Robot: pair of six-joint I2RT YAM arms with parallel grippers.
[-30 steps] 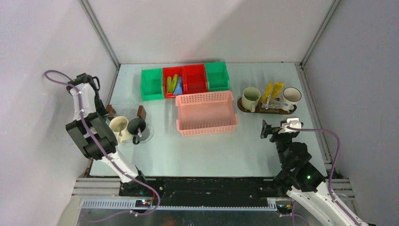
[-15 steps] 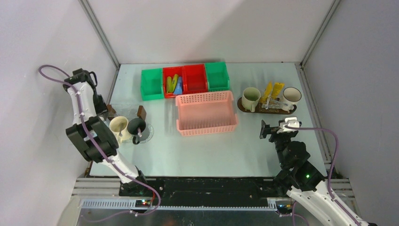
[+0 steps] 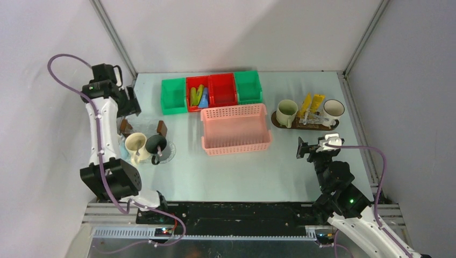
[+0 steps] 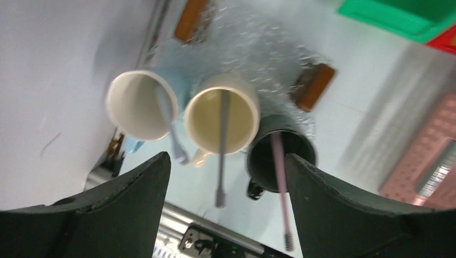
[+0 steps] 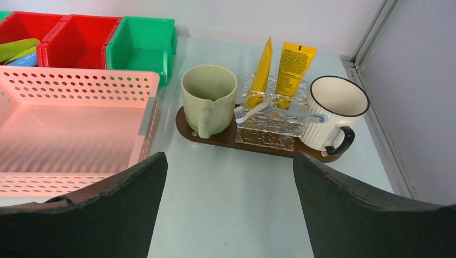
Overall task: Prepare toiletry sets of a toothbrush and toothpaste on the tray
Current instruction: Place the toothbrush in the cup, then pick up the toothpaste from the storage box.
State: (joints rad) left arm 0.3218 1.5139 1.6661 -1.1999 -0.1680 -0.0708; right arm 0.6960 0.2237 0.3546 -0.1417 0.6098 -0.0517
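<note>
Left gripper (image 4: 226, 166) hangs above three mugs, fingers spread wide, nothing held. Below it: white mug (image 4: 141, 105), cream mug (image 4: 220, 115), dark mug (image 4: 279, 153), a brush leaning in each. I judge them staged for pickup, not on tray. Right gripper (image 5: 228, 161) also wide, empty. Tray (image 5: 220, 141) ahead of it carries pale green mug (image 5: 208, 91) and ribbed mug (image 5: 336, 107), with yellow tubes (image 5: 293, 67) propped in clear holder (image 5: 269, 129) between.

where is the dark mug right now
Top view, left side: the dark mug stands at the clear disc, next to the cream mug.
</note>
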